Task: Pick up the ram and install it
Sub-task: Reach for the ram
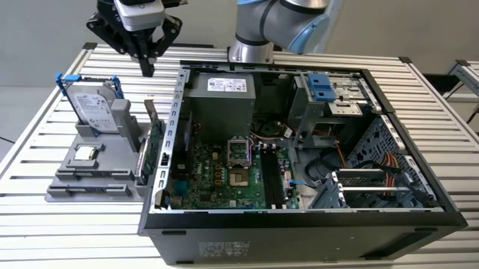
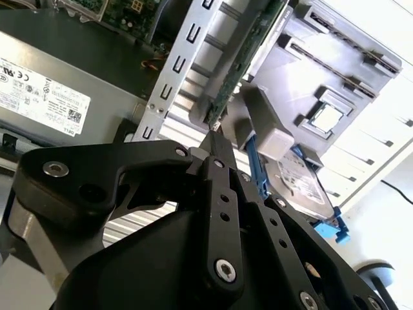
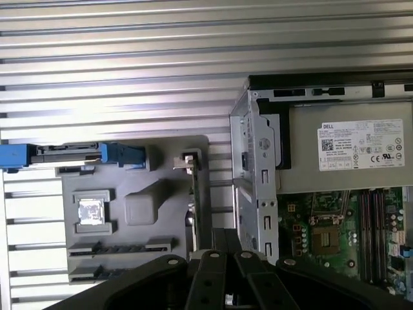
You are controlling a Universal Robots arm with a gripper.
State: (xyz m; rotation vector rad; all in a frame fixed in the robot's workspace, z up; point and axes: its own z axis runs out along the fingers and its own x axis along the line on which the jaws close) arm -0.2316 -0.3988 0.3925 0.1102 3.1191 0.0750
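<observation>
The tool [image 1: 147, 68] hangs closed and empty above the surface [image 1: 45, 230], at twelve o'clock of the gray holder [image 1: 75, 196] in the exterior view. The ram [image 3: 122, 247] looks to be the thin dark strip in a slot at the holder's six o'clock end, though I can't be sure. The danger is the tall green card [image 1: 158, 148] just beside it, at three o'clock, easily clipped or grabbed by mistake. A closed tool would jab the stick's edge, not straddle it.
</observation>
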